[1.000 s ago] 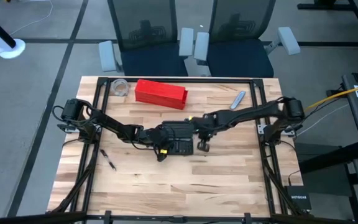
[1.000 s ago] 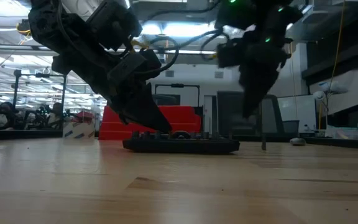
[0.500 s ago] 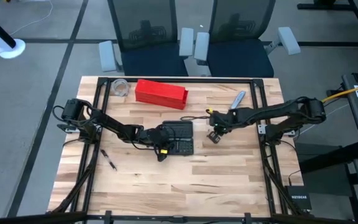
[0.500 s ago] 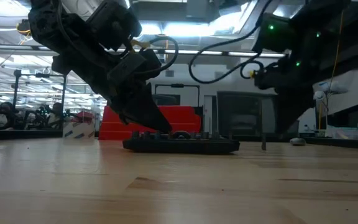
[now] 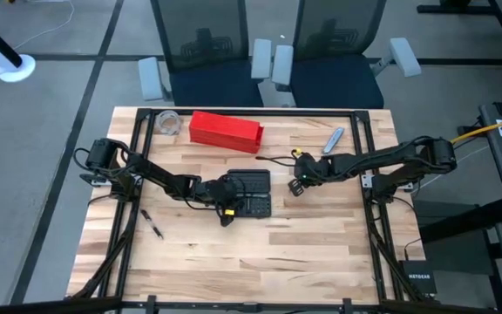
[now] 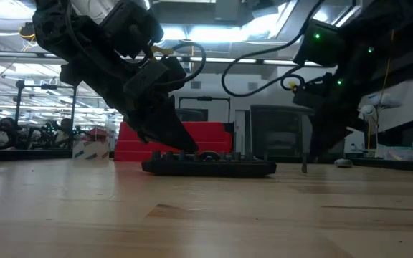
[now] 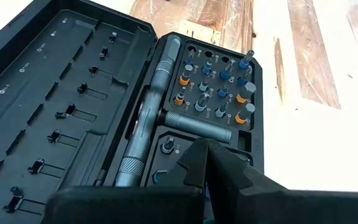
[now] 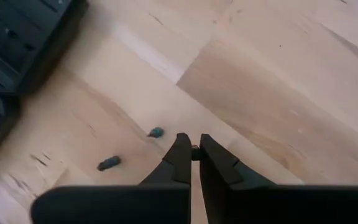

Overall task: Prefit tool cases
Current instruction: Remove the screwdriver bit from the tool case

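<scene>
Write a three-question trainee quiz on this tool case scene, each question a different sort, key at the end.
1. True or false: the tool case lies open on the table.
2. Which end effector is at the case? A) left end effector B) right end effector
3. Fill in: in the right wrist view, two small loose bits lie on the ____ beside the case.

Key: 1 true; 2 A; 3 table.

The tool case (image 7: pixel 73 93) is matt black moulded plastic; its driver handle (image 7: pixel 148 124) is knurled, shiny metal. The counter (image 5: pixel 303 253) is pale, smooth wood with visible grain. The red box (image 5: pixel 225 131) looks like matt plastic.
</scene>
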Available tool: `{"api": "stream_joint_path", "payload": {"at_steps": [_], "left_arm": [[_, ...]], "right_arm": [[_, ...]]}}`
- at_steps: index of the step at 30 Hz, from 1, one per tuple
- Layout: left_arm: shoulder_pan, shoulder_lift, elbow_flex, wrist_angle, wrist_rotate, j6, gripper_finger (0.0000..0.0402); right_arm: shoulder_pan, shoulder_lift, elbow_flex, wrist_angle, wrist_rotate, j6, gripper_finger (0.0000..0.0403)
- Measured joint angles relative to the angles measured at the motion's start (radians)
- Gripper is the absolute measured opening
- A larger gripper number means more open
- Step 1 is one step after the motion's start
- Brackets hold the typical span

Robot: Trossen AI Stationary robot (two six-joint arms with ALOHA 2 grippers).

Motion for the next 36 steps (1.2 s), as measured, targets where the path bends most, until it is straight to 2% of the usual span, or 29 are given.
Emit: {"api": "stream_joint_path", "payload": {"at_steps": [6, 18, 36], "left_arm": [[0.0, 0.0, 0.0, 0.0, -0.001, 0.0, 0.0], [0.0, 0.0, 0.0, 0.0, -0.001, 0.0, 0.0], [0.0, 0.0, 0.0, 0.0, -0.002, 0.0, 0.0]], "right_arm": [[0.0, 0.0, -0.018, -0.004, -0.002, 0.079, 0.0009], [0.0, 0.0, -0.018, 0.0, 0.004, 0.107, 0.0034], [0.001, 0.0, -0.018, 0.005, -0.024, 0.094, 0.0039]]}}
